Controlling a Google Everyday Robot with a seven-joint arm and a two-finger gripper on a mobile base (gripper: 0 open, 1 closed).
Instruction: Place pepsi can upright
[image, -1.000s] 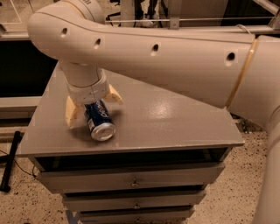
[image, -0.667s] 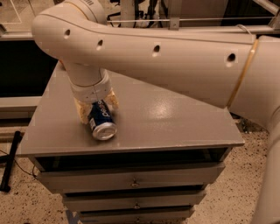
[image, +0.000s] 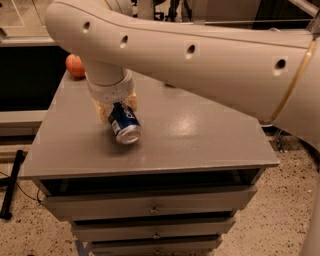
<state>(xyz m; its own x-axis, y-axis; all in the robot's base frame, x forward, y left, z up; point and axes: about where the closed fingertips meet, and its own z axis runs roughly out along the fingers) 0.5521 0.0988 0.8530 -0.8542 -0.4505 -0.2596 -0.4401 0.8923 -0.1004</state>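
Your arm (image: 200, 55) fills the top of the view, a broad cream limb running in from the right and bending down at the wrist over the left half of the table; below it you have the grey tabletop (image: 200, 135), which sits on a cabinet of drawers (image: 150, 204) with small knobs down the middle; speckled floor (image: 280, 210) shows to the right, and a black bar (image: 11, 184) leans at the left edge. Your gripper (image: 117, 111) is down at the tabletop, left of centre; its pale yellowish fingers (image: 102, 112) are drawn in close against both sides of the pepsi can (image: 125, 125), so you have it clamped. The can is not upright; it lies tilted, blue body running up into the gripper and silver end facing out toward the front of the table; you cannot tell whether that end touches the surface. A small orange fruit (image: 75, 65) sits at the far left corner, well apart from the can.
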